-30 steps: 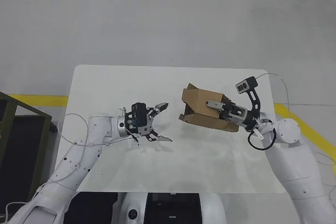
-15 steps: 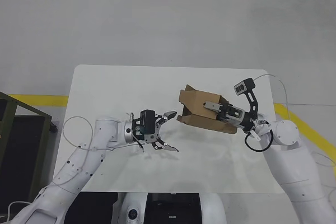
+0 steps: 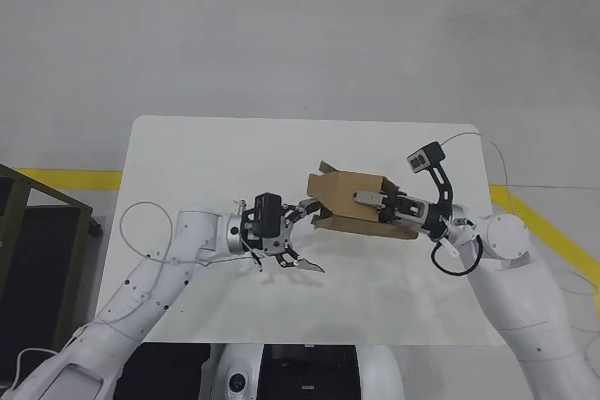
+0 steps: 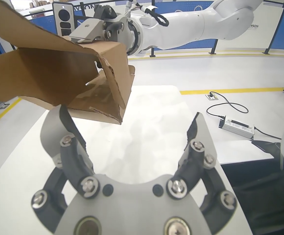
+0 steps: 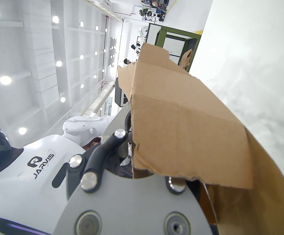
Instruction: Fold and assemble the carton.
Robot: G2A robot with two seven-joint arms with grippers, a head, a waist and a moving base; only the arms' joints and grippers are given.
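My right claw (image 3: 378,203) is clenched on one wall of the carton (image 3: 342,189), which juts out ahead of it over the table (image 3: 210,160). My left claw (image 4: 129,121) is released, jaws spread wide. One fingertip sits just beside the carton's open end, and I cannot tell if it touches. I judge the job early: the carton is opened into a rough tube, with flaps loose and none closed. Both forearms reach in level, their claws facing each other.

Bright overhead light; faint, soft shadows
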